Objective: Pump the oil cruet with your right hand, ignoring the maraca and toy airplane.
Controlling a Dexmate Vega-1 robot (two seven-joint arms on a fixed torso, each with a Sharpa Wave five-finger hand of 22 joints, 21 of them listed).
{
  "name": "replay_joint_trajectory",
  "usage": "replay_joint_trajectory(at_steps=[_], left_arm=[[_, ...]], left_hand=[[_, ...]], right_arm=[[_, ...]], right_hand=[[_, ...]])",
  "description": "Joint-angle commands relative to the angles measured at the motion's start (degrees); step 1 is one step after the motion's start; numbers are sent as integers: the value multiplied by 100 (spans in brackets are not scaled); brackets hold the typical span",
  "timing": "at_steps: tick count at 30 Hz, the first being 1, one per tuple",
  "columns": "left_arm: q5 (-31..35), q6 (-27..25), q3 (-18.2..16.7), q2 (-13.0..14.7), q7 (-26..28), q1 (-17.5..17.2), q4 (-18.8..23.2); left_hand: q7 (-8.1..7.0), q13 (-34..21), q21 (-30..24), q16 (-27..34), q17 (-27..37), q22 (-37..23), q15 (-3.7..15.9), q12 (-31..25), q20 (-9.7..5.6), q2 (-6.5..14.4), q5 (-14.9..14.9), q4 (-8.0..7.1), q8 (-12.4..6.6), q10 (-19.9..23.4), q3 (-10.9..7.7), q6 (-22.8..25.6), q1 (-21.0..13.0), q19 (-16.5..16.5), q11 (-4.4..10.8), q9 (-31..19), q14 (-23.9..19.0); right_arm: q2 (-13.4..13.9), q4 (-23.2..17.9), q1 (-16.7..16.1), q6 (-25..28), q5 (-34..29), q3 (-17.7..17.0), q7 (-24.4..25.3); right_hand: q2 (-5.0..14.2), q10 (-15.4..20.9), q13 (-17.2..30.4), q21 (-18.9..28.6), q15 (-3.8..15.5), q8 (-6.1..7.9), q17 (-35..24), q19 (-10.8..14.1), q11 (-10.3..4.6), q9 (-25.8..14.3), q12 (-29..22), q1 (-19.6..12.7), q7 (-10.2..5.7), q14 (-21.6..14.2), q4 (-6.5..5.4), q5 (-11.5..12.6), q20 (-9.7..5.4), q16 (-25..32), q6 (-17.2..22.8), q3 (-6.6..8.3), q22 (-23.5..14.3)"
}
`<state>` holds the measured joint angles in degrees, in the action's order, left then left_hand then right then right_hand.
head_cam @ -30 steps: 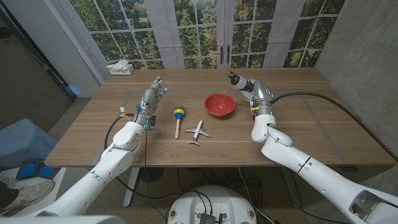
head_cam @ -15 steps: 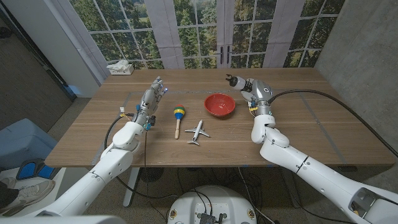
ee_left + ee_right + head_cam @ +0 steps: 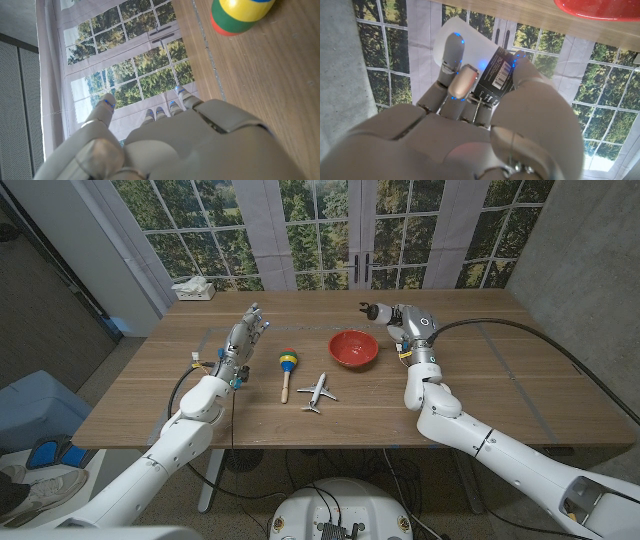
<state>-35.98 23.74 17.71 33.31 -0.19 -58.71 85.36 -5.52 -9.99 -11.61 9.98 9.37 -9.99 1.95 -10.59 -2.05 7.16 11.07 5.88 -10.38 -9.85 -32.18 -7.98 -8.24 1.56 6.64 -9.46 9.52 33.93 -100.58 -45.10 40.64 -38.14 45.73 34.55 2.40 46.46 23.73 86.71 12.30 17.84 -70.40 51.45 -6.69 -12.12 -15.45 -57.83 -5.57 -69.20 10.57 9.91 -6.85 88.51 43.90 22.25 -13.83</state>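
Presently right hand [image 3: 392, 315] grasps the cruet [image 3: 470, 50] above and behind the red bowl [image 3: 353, 349], presumably to pump into it; left hand [image 3: 243, 337] released, idle.

The wooden table [image 3: 500, 380] carries a red bowl [image 3: 353, 349] near its middle. A toy airplane [image 3: 317, 392] lies nearer the front edge, just beside a maraca [image 3: 287, 373] with a striped head. A white box [image 3: 193, 290] sits at the far left corner.
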Motion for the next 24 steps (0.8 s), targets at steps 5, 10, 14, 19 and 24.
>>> replay_joint_trajectory(at_steps=[5, 10, 14, 19, 24], left_arm=[[-91, 53, -34, 21, -113, -51, -8], [-100, 65, -43, 31, -126, -66, 0], [-129, 50, -54, 49, -146, -88, 28], [-162, 55, -60, 46, -177, -91, 22], [-163, 63, -52, 42, -209, -73, 0]], left_hand=[[-11, -9, 33, -3, 15, -18, 519, 3, -341, 188, -23, 40, -11, -251, -2, 11, 46, 6, -8, -27, 439], [-14, -9, 33, -3, 15, -18, 523, 1, -342, 183, -23, 44, -10, -251, 2, 9, 49, 6, -7, -27, 442], [-13, -9, 34, -5, 14, -18, 520, 0, -342, 178, -24, 47, -12, -252, 5, 16, 51, 4, -14, -27, 447], [-15, -9, 34, -5, 14, -18, 513, 0, -340, 175, -24, 51, -14, -256, 10, 23, 54, 0, -15, -27, 451], [-16, -9, 35, -5, 14, -18, 515, 0, -342, 173, -24, 53, -12, -257, 12, 23, 56, -1, -16, -27, 451]], right_arm=[[-3, 202, 214, 291, -814, 328, -152], [-52, 394, 282, 382, -1116, 438, -87], [-130, 558, 313, 479, -1271, 477, -21], [-115, 574, 314, 509, -1377, 490, -30], [-169, 638, 332, 702, -1607, 552, 2]], right_hand=[[640, 268, 29, 48, -1, -9, -16, -21, -274, -32, 20, 175, -276, 8, -272, 43, -540, -28, 262, 345, 13], [641, 272, 36, 57, 0, -23, -15, -28, -296, -32, 37, 177, -291, 5, -265, 43, -541, -28, 248, 358, 22], [641, 251, 42, 58, 1, -37, -15, -34, -315, -31, 58, 171, -314, 1, -254, 43, -542, -27, 229, 369, 33], [632, 254, 40, 55, 1, -52, -15, -41, -328, -30, 78, 167, -357, -1, -242, 42, -540, -27, 214, 379, 59], [625, 243, 47, 55, 1, -64, -15, -49, -365, -28, 98, 160, -374, -4, -227, 41, -541, -28, 206, 390, 77]])
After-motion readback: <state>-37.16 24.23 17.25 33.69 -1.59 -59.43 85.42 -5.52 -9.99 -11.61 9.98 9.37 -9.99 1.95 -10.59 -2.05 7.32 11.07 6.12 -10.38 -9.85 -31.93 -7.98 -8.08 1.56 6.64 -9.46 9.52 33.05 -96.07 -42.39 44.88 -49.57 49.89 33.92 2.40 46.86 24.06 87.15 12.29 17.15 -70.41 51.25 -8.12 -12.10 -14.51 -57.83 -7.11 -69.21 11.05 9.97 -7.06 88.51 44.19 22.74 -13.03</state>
